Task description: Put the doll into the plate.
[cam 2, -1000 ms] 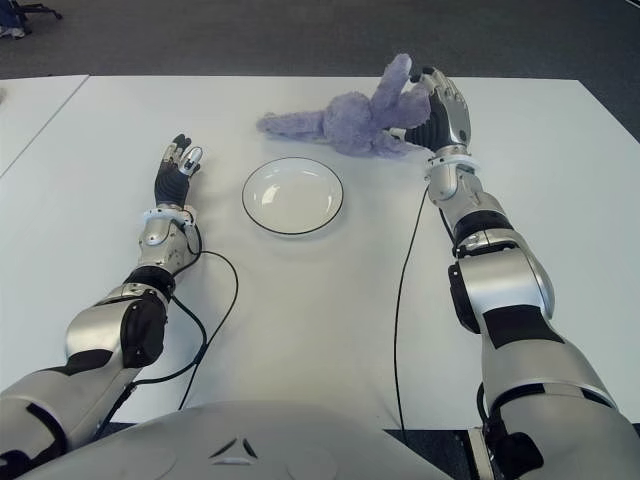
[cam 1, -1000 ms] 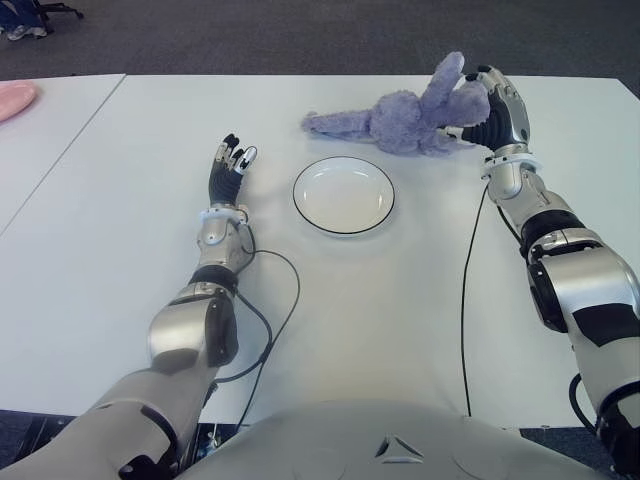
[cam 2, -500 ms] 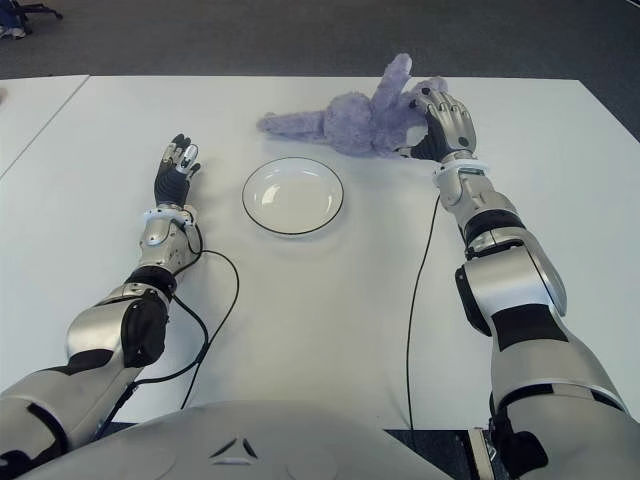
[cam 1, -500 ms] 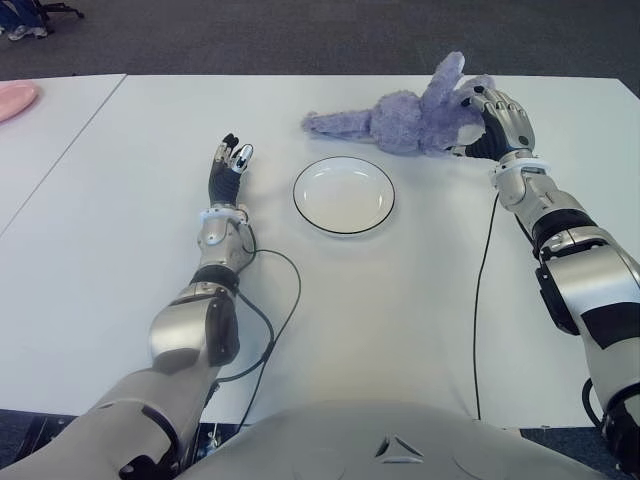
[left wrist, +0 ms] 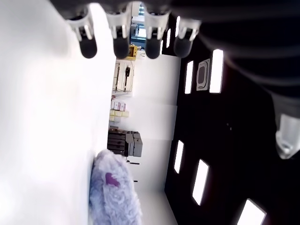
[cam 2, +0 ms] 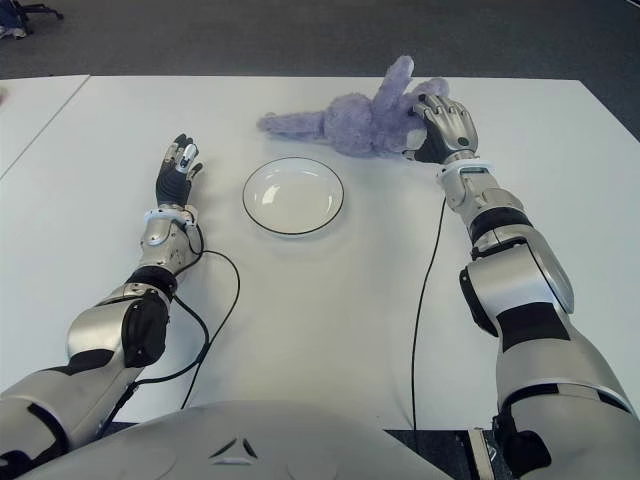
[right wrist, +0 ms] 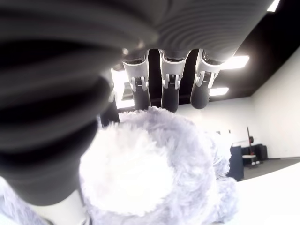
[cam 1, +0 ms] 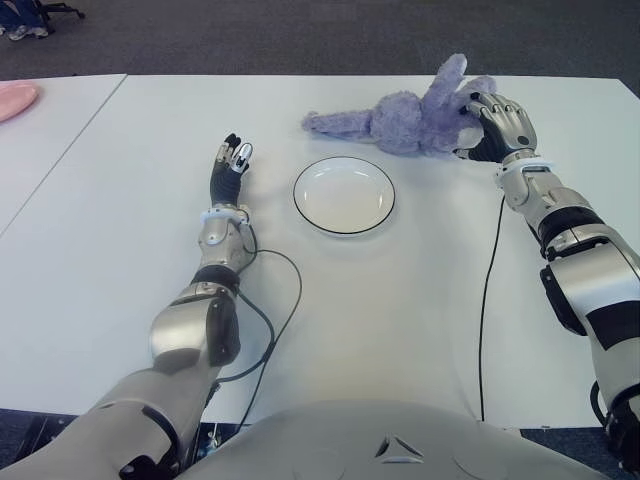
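Observation:
A purple plush bunny doll [cam 1: 405,120] lies stretched out on the white table [cam 1: 400,300], just beyond the empty white plate [cam 1: 343,195] with a dark rim. My right hand [cam 1: 495,125] is at the doll's right end, its fingers curled over the plush. In the right wrist view the doll [right wrist: 150,173] fills the space between the fingers [right wrist: 169,91] and the thumb. The doll's body stays on the table. My left hand [cam 1: 230,165] shows left of the plate with straight fingers and holds nothing; its wrist view catches the doll [left wrist: 112,192] far off.
A black cable [cam 1: 487,300] runs along the table beside my right arm, and another [cam 1: 275,320] loops by my left arm. A pink object [cam 1: 15,100] sits on the neighbouring table at the far left. Dark floor lies beyond the table's far edge.
My right hand has shifted right along the doll and its fingers have curled down over the doll's right end. The doll has barely moved. The left hand has stayed where it was.

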Robot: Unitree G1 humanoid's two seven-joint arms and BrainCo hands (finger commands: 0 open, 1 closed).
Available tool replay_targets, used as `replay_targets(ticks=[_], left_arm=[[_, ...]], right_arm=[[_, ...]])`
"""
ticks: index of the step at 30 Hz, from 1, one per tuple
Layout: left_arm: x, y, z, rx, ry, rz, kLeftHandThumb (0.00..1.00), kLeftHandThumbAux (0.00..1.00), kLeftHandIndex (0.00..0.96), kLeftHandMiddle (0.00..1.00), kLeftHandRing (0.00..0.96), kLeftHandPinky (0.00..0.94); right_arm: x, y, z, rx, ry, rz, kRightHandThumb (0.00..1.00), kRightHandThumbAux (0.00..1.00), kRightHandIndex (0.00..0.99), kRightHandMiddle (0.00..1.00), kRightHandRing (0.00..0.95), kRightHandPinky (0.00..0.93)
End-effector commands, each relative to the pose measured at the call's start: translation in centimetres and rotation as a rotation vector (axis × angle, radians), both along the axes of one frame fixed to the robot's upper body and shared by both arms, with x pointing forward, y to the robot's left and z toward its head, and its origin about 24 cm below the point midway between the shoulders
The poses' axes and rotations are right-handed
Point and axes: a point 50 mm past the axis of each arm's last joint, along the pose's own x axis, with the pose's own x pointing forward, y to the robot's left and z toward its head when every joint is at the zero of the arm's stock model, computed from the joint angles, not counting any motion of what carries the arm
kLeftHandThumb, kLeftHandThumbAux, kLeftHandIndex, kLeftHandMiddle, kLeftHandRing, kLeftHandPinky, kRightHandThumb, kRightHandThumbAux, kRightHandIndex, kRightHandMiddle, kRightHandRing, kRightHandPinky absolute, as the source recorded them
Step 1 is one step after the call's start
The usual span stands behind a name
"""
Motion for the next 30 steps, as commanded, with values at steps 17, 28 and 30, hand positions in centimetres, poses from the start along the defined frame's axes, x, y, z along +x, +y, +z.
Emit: replay_targets(ticks=[17,28,30], left_arm=[[-6.79,-2.70,-8.53,-0.174,0.388,-0.020,0.000,0.420,0.013,0.063,0.051,0.068],[-6.80,-2.66,-8.56,-0.186,0.390,-0.010,0.000,0.418,0.023,0.074,0.061,0.077],[-6.81,-2.66,-8.57,-0.184,0.391,-0.010,0.000,0.418,0.024,0.075,0.062,0.077]], right_arm=[[-0.33,-1.52,-0.12,-0.038,0.036,-0.056,0.245,0.813,0.257,0.146,0.139,0.162],[-0.49,-1.58,-0.28,0.026,0.016,-0.067,0.192,0.822,0.316,0.248,0.295,0.378],[-0.49,-1.55,-0.26,0.035,0.009,-0.068,0.192,0.829,0.328,0.279,0.335,0.420]])
